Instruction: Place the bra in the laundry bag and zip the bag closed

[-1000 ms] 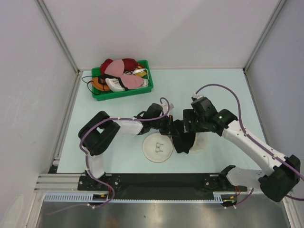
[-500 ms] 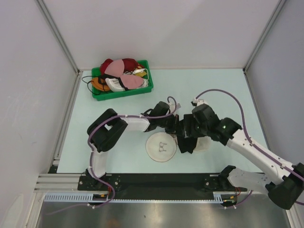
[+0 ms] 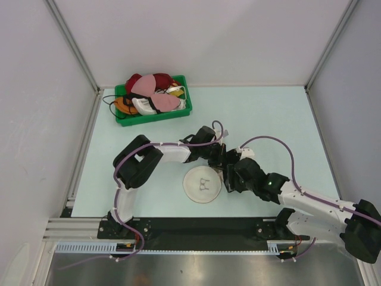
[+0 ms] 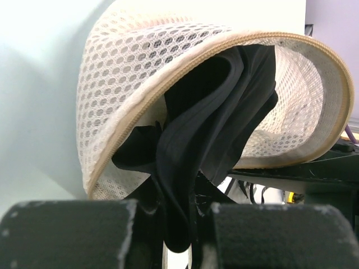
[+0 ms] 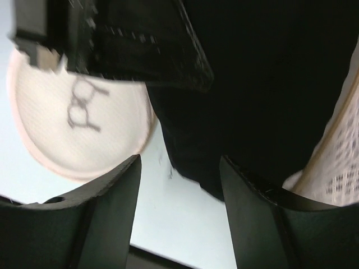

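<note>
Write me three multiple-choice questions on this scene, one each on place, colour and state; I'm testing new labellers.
1. Where does the green bin sit? A far left; B near right; C far right.
2. What colour is the bra at the mouth of the bag? A red; B black; C orange.
3. How is the bag? A zipped shut; B open, bra hanging out; C open and empty.

Answers:
1 A, the top view shows the bin at the far left corner.
2 B, the left wrist view shows black fabric.
3 B, the zip rim gapes in that view and the bra spills from it.
</note>
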Controlling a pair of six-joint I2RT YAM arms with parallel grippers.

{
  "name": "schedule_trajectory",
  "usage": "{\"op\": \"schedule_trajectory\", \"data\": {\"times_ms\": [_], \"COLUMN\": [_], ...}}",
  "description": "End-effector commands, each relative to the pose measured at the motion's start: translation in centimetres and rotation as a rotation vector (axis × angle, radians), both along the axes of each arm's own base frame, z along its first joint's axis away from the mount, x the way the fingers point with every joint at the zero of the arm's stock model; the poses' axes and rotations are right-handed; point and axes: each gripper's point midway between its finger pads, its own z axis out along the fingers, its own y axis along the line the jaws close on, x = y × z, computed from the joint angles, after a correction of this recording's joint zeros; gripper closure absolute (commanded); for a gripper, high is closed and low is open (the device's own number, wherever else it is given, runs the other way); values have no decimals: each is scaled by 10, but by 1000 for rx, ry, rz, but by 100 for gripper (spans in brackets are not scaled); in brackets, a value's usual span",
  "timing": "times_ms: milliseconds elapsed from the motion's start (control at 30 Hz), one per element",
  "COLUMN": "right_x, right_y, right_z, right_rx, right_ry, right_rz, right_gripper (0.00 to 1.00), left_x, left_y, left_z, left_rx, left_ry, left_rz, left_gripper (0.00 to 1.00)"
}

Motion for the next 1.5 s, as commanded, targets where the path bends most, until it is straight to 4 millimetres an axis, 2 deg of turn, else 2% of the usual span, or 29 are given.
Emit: {"op": "schedule_trajectory", "data": {"times_ms": [0,133,167,233,267,333,467,500,567,600,667,700,733,767,800,900,933,967,1000,1033,1067,1167,1200,1233,1267,1300,1333,1400,1467], "right_x": [38,46,47,50,51,57,64,64,64,63,61,58,58,57,56,56,56,57,58,58,60,61,61,62,62,61,61,61,62], "right_y": [18,25,24,28,23,23,15,13,10,7,3,-1,-2,-3,-4,-7,-7,-7,-8,-9,-9,-10,-9,-11,-11,-10,-9,-6,-5], "right_z": [33,23,15,14,7,8,1,-3,-7,-10,-15,-20,-21,-22,-23,-26,-27,-26,-26,-27,-27,-26,-26,-26,-25,-25,-25,-24,-24], "right_rx": [113,114,94,113,96,98,51,36,25,20,23,22,25,25,27,24,22,24,24,24,26,34,42,50,59,70,78,87,89], "right_ry": [-223,-252,-241,-252,-259,-300,-333,-329,-325,-322,-316,-310,-311,-310,-310,-308,-308,-307,-307,-302,-301,-293,-288,-283,-280,-276,-271,-266,-265], "right_rz": [-63,-52,-54,-67,-86,-114,-161,-168,-185,-189,-216,-218,-223,-224,-229,-234,-234,-237,-236,-237,-237,-241,-237,-248,-247,-245,-242,-233,-232], "right_gripper": [37,36,36,36,36,38,59,67,71,77,83,84,85,85,85,85,85,85,85,85,85,85,85,85,85,85,85,85,85], "left_x": [-6,-9,-10,-11,-13,-15,-17,-18,-19,-18,-17,-15,-13,-12,-11,-9,-6,-8,-6,-4,-8,-13,-15,-26,-22,-25,-33,-40,-50], "left_y": [-7,-7,-6,-6,-6,-6,-7,-7,-7,-7,-6,-5,-2,2,5,23,33,42,51,63,78,125,138,158,174,184,196,204,213], "left_z": [12,18,18,19,20,22,26,27,30,33,38,44,46,46,56,62,72,72,74,82,75,70,65,60,52,47,32,18,-5], "left_rx": [-30,-46,-46,-48,-52,-59,-72,-74,-82,-86,-95,-101,-94,-83,-97,-97,-102,-81,-65,-36,26,184,236,290,358,389,429,466,527], "left_ry": [11,26,26,33,38,45,52,55,51,46,24,6,0,-3,-22,-40,-67,-82,-98,-147,-154,-226,-237,-238,-265,-260,-233,-203,-130], "left_rz": [-34,-41,-41,-43,-50,-54,-62,-62,-64,-62,-69,-65,-56,-52,-51,-32,-11,-8,5,46,54,150,179,204,263,289,308,328,348], "left_gripper": [93,93,93,93,92,92,91,90,84,80,66,60,50,48,46,43,30,24,22,10,6,6,9,11,12,15,17,22,27]}}
